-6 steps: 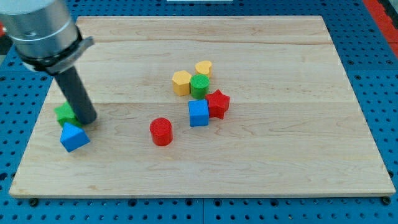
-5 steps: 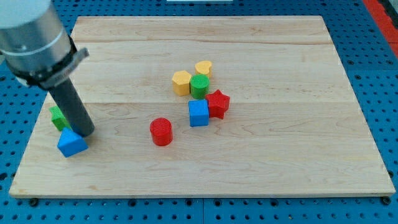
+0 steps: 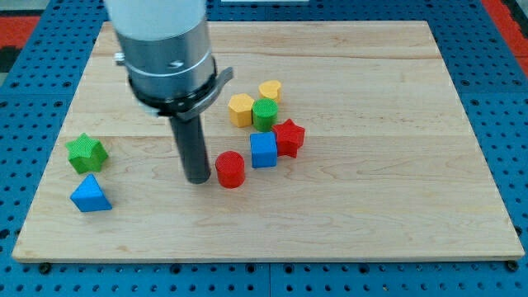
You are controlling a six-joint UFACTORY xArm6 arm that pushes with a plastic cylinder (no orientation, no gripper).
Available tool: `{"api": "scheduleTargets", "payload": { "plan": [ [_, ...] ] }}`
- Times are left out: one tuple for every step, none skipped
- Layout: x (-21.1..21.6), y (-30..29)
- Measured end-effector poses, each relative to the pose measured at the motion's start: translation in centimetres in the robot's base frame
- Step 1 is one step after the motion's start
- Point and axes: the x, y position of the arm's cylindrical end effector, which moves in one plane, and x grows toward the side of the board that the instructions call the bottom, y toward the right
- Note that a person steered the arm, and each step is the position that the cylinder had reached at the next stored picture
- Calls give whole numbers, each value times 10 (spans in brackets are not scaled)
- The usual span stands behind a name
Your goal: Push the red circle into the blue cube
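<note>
My tip [image 3: 198,178] stands on the wooden surface [image 3: 371,198], just beside the red circle [image 3: 230,169], on the view's left of it; I cannot tell if they touch. There is no hand on this arm, only the dark rod, so it holds nothing. The red circle lies near the blue cube [image 3: 263,149], below it and to the view's left, with a small gap between them. The red star [image 3: 289,137] touches the blue cube on the view's right. Above them a green cylinder [image 3: 265,114], a yellow hexagon [image 3: 241,109] and another yellow block [image 3: 270,90] are close together. At the view's left, well apart, a green star [image 3: 87,153] is above a blue triangle [image 3: 90,195].
</note>
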Motion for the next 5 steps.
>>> {"api": "scheduleTargets", "payload": {
  "plan": [
    [7,51],
    [-17,77],
    [-34,79],
    [-47,85],
    [-13,128]
  ]
}}
